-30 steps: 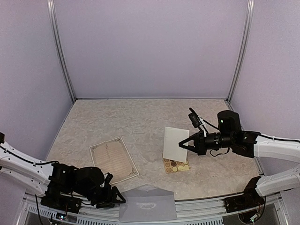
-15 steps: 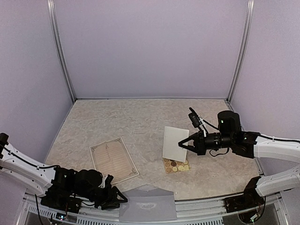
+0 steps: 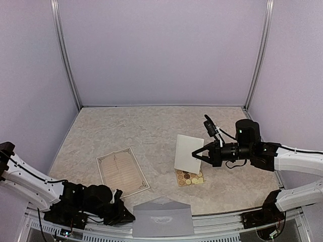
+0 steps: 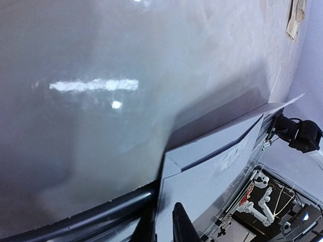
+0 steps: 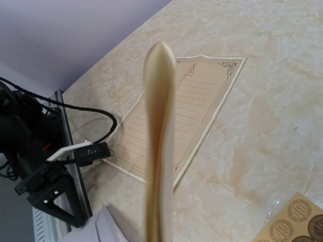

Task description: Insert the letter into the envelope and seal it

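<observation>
The grey-lavender envelope (image 3: 162, 218) lies at the table's near edge, partly over the front rail. My left gripper (image 3: 123, 214) is low at its left end. In the left wrist view its dark fingers (image 4: 179, 224) stand close together on either side of the envelope's (image 4: 217, 166) edge, closing on it. My right gripper (image 3: 199, 155) is shut on the letter (image 3: 189, 153), a folded cream sheet held upright above the table on the right. The right wrist view shows the letter (image 5: 159, 151) edge-on, hiding the fingers.
A ruled sheet with an ornamental border (image 3: 122, 171) lies flat left of centre, also in the right wrist view (image 5: 186, 106). A tan sheet of round stickers (image 3: 190, 178) lies under the held letter. Metal posts and lavender walls ring the table.
My left gripper is closing on the envelope's left edge, and the envelope has shifted slightly to the right. The right arm and the letter have stayed put.
</observation>
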You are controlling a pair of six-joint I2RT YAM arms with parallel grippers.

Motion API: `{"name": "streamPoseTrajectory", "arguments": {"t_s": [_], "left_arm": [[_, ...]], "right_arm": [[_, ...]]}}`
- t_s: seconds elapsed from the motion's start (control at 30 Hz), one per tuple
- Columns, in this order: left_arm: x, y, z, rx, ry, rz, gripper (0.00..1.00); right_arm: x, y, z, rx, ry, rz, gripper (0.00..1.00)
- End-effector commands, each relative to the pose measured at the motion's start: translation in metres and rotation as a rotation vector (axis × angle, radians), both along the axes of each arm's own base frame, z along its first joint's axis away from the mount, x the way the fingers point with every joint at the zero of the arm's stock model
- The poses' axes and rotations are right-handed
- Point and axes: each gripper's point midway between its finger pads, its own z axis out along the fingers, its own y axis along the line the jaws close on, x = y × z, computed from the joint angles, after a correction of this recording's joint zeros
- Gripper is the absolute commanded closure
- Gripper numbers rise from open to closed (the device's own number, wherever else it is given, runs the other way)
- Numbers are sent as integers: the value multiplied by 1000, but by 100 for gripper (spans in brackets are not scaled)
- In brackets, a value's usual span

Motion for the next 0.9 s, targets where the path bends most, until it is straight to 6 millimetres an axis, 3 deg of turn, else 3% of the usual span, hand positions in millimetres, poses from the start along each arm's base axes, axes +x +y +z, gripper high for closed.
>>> {"name": "streamPoseTrajectory", "arguments": {"t_s": [0.0, 0.37, 0.53, 0.7, 0.87], "left_arm": [[24, 10, -9, 45, -76, 74, 99], [81, -2, 27, 68, -286, 44, 100], [64, -6, 39, 109, -314, -64, 96], [30, -23, 37, 53, -246, -155, 88], [31, -34, 25, 64, -265, -189, 86]], "right_arm": [[-5, 2, 4, 26, -16, 6, 100], [-6, -1, 2, 18, -11, -4, 100], [-7, -4, 2, 16, -14, -15, 100], [-6, -3, -1, 19, -9, -15, 100], [-6, -1, 2, 29, -13, -3, 100]]}}
